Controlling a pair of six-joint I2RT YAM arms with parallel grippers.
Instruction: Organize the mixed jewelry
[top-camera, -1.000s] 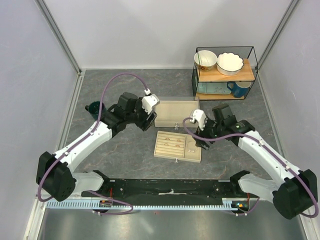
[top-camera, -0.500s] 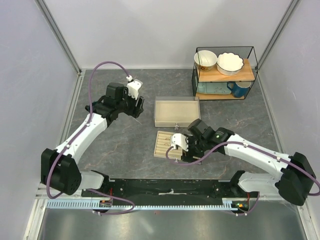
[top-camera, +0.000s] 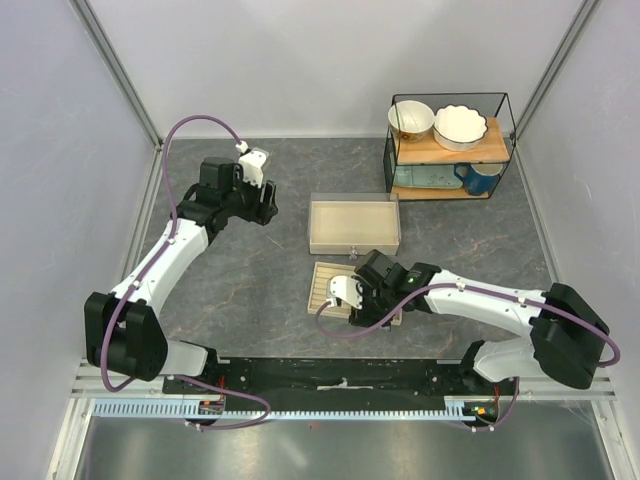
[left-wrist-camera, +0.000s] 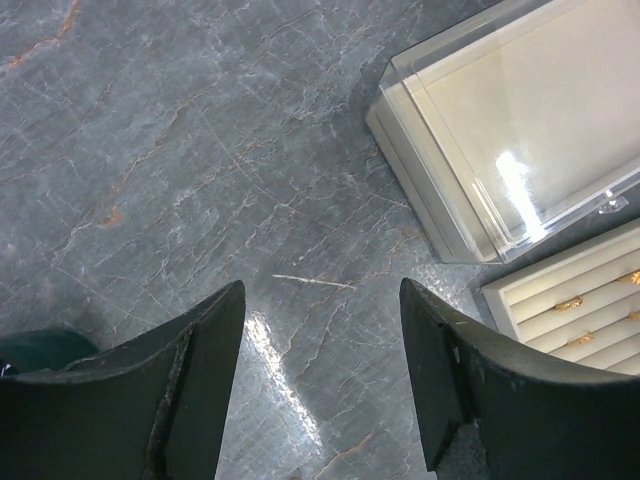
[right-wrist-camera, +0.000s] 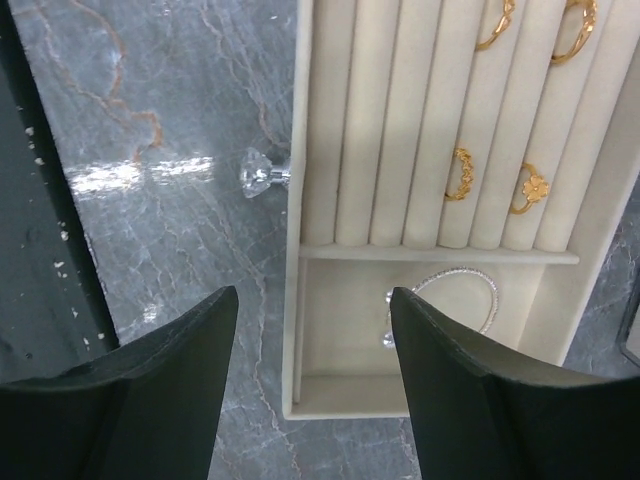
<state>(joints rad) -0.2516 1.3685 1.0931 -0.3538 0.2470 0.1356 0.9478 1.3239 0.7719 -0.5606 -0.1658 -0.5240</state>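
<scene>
The beige slotted tray (right-wrist-camera: 310, 140) lies on the grey table, and in the top view (top-camera: 322, 280) my right arm covers most of it. Several gold rings (right-wrist-camera: 530, 187) sit in its slots. The thin silvery hoop (right-wrist-camera: 470, 290) lies in the tray's open end compartment. My right gripper (right-wrist-camera: 312, 330) is open and empty, hovering over the tray's near corner, also seen in the top view (top-camera: 352, 300). My left gripper (left-wrist-camera: 322, 330) is open and empty above bare table, just left of the box in the top view (top-camera: 262, 200).
A clear-lidded beige box (top-camera: 354, 224) stands behind the tray, also in the left wrist view (left-wrist-camera: 510, 130). A small crystal knob (right-wrist-camera: 262, 172) sticks out from the tray's side. A wire shelf (top-camera: 450, 148) with bowls and a mug is at the back right. A dark green object (left-wrist-camera: 40, 350) lies by the left fingers.
My right arm swung left and down over the tray. My left arm drew back and left, away from the box.
</scene>
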